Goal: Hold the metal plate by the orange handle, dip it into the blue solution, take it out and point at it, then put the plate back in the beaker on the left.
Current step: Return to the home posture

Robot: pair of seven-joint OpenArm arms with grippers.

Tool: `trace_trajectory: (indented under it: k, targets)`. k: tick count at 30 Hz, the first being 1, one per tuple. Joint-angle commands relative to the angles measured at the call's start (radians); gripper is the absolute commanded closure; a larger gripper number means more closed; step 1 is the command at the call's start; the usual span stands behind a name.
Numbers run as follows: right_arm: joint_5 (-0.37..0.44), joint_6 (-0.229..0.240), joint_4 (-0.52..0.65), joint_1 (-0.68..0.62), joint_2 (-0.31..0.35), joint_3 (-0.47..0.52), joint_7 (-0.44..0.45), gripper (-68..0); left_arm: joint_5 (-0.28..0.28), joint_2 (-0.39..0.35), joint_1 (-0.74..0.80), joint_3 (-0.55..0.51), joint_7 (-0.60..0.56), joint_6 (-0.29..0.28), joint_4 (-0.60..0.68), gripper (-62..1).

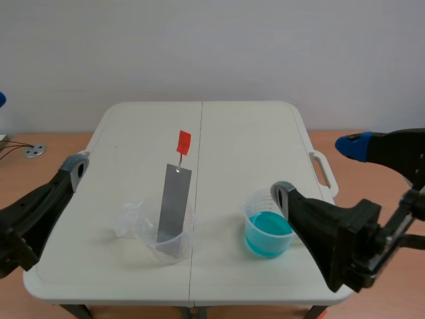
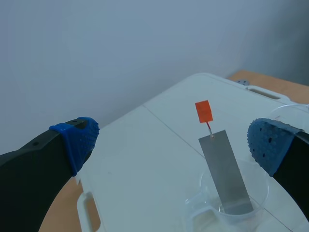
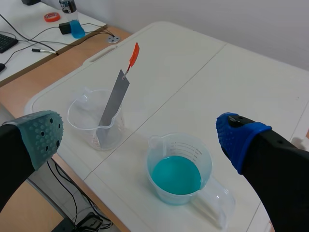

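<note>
A grey metal plate leans upright in a clear beaker left of the table's middle seam, its orange handle sticking up on a thin wire. Right of the seam stands a second beaker with blue solution. My left gripper is open, back from the plate and the orange handle, touching nothing. My right gripper is open too, held above the blue solution, with the plate in its beaker ahead.
The white folding table has a carry handle on its right edge. Beyond the table's left side, a wooden desk carries cables and a small bottle of blue liquid. A round metal fitting lies there as well.
</note>
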Motion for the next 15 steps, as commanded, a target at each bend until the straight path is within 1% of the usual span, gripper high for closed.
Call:
trace_trajectory:
  k: [1, 4, 7, 10, 15]
  targets:
    - [-0.005, 0.0, 0.031, -0.026, 0.003, 0.014, 0.032, -66.4, -0.007, 0.008, -0.004, 0.006, -0.015, -0.004, 0.015, -62.3]
    - [-0.03, -0.005, 0.05, -0.079, 0.002, 0.03, 0.06, -66.4, -0.007, 0.008, -0.017, 0.006, -0.015, -0.012, 0.015, -62.3]
    - [-0.059, -0.023, 0.058, -0.117, 0.002, 0.033, 0.095, -66.4, -0.006, 0.008, -0.019, 0.006, -0.014, -0.014, 0.015, -62.3]
    - [-0.074, -0.023, 0.058, -0.121, -0.001, 0.033, 0.098, -66.4, -0.006, 0.008, -0.019, 0.006, -0.013, -0.014, 0.015, -62.3]
    - [-0.076, -0.023, 0.058, -0.12, 0.0, 0.033, 0.098, -66.4, -0.006, 0.008, -0.019, 0.006, -0.013, -0.014, 0.015, -62.3]
